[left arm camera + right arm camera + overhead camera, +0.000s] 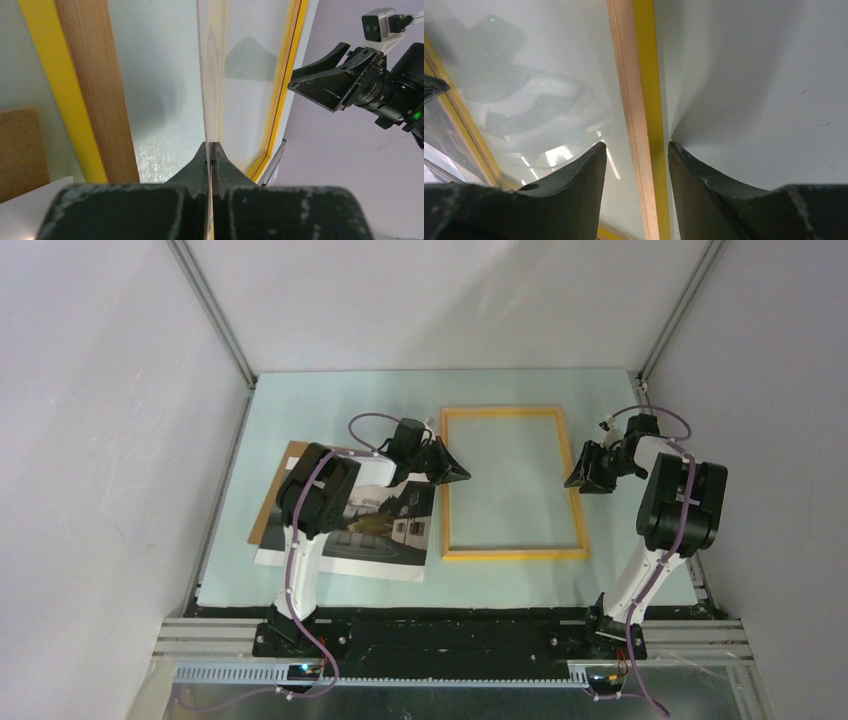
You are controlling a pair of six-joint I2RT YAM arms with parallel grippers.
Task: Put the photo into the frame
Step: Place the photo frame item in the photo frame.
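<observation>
**Near left:** the photo point(385, 530), a dark, misty landscape print, lies on a plain brown backing board point(280, 495). Your left gripper point(458, 473) is clenched on the edge of the frame's clear pane, a thin pale sheet seen edge-on. Judge the photo light, floppy and easily creased, so hold it by the border.

**Beyond:** the yellow-edged wooden frame point(512, 554) lies flat. Your right gripper point(578, 478) stands parted astride its right rail.

The photo point(390, 525) lies just left of the frame point(515, 553), overlapping a brown board point(270, 510)

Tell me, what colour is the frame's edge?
Yellow-orange with a pale wood-grain side; the frame shows best in the right wrist view.
</observation>
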